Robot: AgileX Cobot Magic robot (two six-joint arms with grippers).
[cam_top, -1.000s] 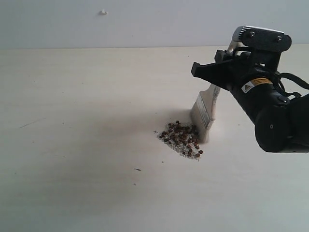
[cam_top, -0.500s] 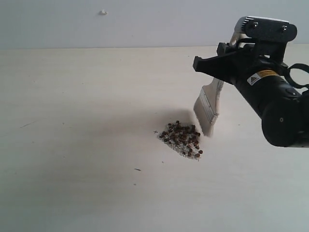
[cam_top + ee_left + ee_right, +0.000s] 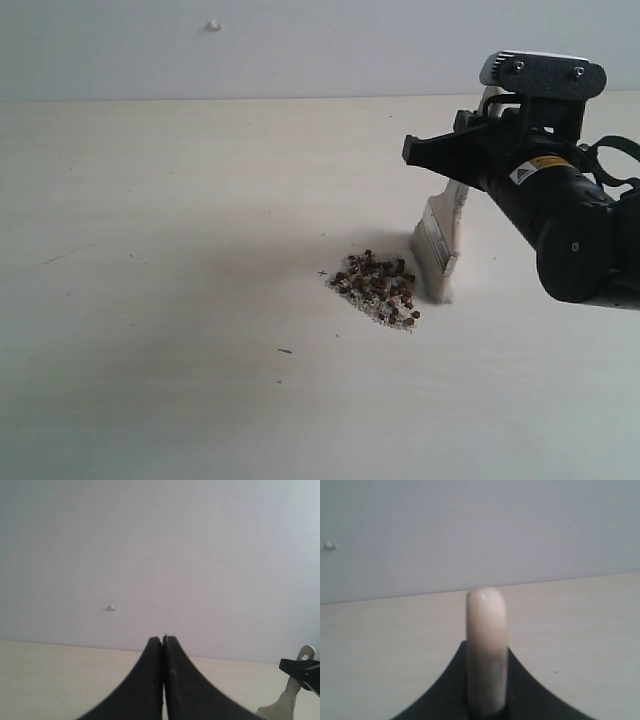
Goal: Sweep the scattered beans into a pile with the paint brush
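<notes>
The beans lie gathered in one pile (image 3: 375, 288) of dark reddish-brown grains and whitish crumbs near the middle of the pale table (image 3: 150, 250). Just right of it stands the paint brush (image 3: 438, 245), tilted, with its bristles (image 3: 441, 288) down on the table beside the pile's right edge. My right gripper (image 3: 430, 152) is shut on the brush's cream handle (image 3: 486, 615), which sticks up between the black fingers (image 3: 447, 680). My left gripper (image 3: 163, 639) is shut on nothing and faces the wall; it is out of the exterior view. The brush handle's end (image 3: 306, 654) shows at the left wrist view's edge.
The table's far edge meets a plain grey wall with a small white speck (image 3: 213, 25) on it. A few tiny dark marks (image 3: 285, 350) lie on the table in front of the pile. The right arm's bulky black body (image 3: 570, 230) hangs over the table's right side.
The brush lifted off the pile's right edge, then came back down slightly further right with its bristles on the table. The pile has not shifted. The right gripper's hold is unchanged.
</notes>
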